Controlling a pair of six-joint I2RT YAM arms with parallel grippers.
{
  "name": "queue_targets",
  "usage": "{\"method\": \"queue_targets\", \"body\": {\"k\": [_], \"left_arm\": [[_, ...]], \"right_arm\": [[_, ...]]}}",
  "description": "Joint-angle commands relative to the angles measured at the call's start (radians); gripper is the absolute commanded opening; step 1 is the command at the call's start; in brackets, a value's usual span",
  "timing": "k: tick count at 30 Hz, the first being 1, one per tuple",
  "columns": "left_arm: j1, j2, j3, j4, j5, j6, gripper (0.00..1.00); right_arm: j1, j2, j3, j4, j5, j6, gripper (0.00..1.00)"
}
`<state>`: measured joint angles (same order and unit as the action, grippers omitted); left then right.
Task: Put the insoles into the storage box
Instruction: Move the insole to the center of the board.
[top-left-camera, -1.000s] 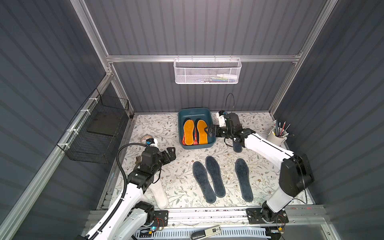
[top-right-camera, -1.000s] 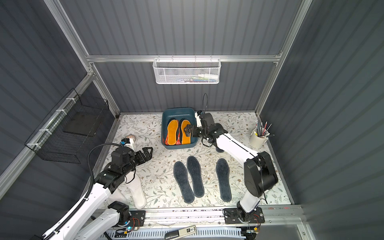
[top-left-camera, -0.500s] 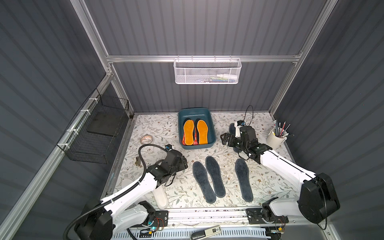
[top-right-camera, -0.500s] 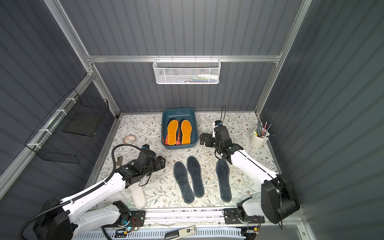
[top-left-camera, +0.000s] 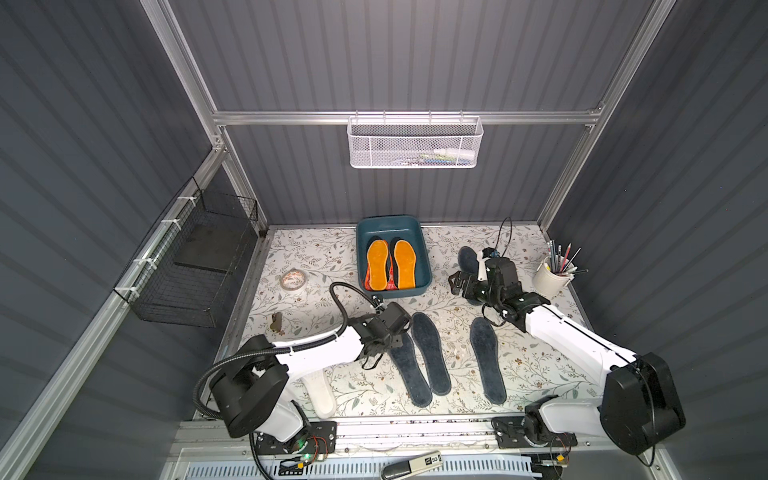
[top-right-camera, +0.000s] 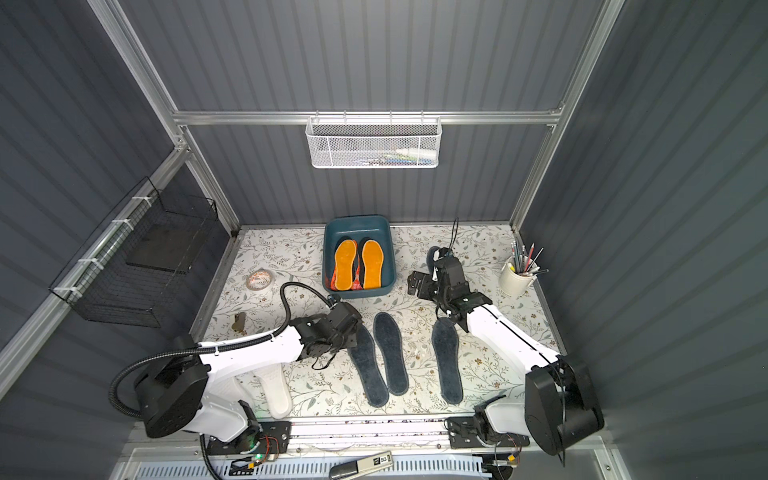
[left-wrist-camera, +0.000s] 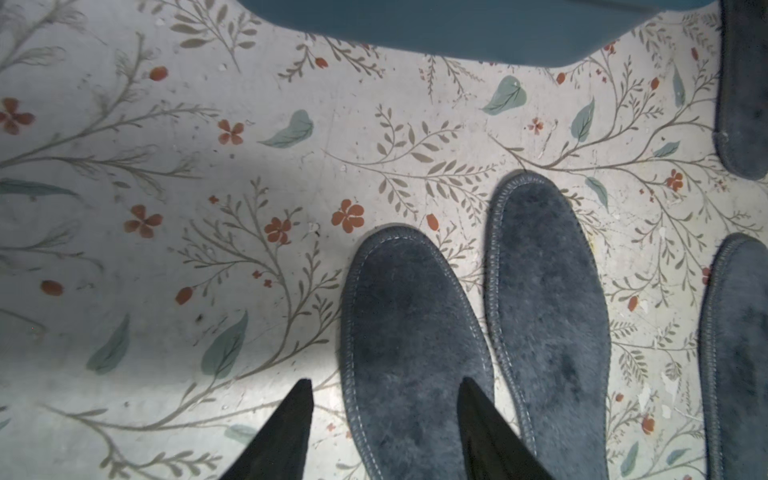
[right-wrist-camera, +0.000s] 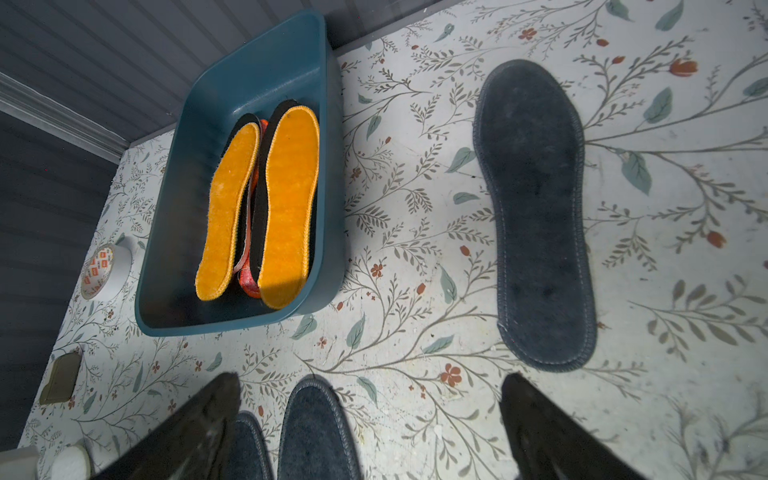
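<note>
The floral tabletop (top-left-camera: 316, 257) sits inside grey slatted walls (top-left-camera: 374, 62), with a white mesh basket (top-left-camera: 415, 143) hung on the back one. At far left hangs a black wire basket (top-left-camera: 195, 266). Near it a roll of tape (top-left-camera: 293, 279) sits on the table, and a white insole (top-left-camera: 320, 395) lies partly under my left arm (top-left-camera: 316, 353).

My left gripper (left-wrist-camera: 384, 386) is low over one end of a grey-blue insole (left-wrist-camera: 415, 332). Its fingers are apart, one over bare table just beside the insole's edge and one over the fuzz, so I grasp nothing. Its twin (left-wrist-camera: 548, 299) lies just beside it.

Behind them, near the back wall, stands the storage box (top-left-camera: 424, 262). It holds two orange-yellow insoles (top-left-camera: 377, 266) on top of black insoles (right-wrist-camera: 262, 199) and a red-orange mottled insole (top-left-camera: 368, 280). Right of the pair lies a third grey-blue insole (top-left-camera: 487, 361).

My right gripper (top-left-camera: 457, 282) hovers beside the box, spread wide and empty, with a fourth grey-blue insole (right-wrist-camera: 536, 208) on the table near it. At far right stands a white cup of pencils (top-left-camera: 550, 278).
</note>
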<state>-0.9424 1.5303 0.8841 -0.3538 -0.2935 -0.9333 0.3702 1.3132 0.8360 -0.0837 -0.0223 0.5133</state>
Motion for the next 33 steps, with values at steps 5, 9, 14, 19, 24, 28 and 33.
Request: {"method": "queue_targets", "body": {"k": [5, 9, 14, 19, 24, 28, 33], "left_arm": [[-0.031, 0.107, 0.074, 0.007, 0.089, 0.0, 0.52], [-0.031, 0.146, 0.092, -0.014, 0.093, 0.004, 0.52], [-0.025, 0.162, 0.092, -0.056, 0.061, 0.004, 0.53], [0.04, 0.138, 0.039, -0.045, 0.073, 0.025, 0.54], [0.117, 0.112, 0.014, -0.014, 0.11, 0.098, 0.54], [0.179, 0.093, 0.013, 0.013, 0.15, 0.154, 0.56], [0.185, 0.004, 0.006, 0.135, 0.227, 0.23, 0.63]], "right_arm": [[-0.018, -0.024, -0.036, -0.011, -0.001, 0.015, 0.99], [-0.022, -0.026, -0.044, -0.005, -0.007, 0.017, 0.99], [-0.025, -0.024, -0.053, 0.002, -0.014, 0.022, 0.99], [-0.027, -0.023, -0.057, 0.003, -0.021, 0.025, 0.99], [-0.029, -0.033, -0.058, -0.005, -0.021, 0.024, 0.99], [-0.028, -0.04, -0.061, -0.004, -0.047, 0.021, 0.99], [-0.027, -0.038, -0.066, -0.007, -0.134, 0.013, 0.97]]}}
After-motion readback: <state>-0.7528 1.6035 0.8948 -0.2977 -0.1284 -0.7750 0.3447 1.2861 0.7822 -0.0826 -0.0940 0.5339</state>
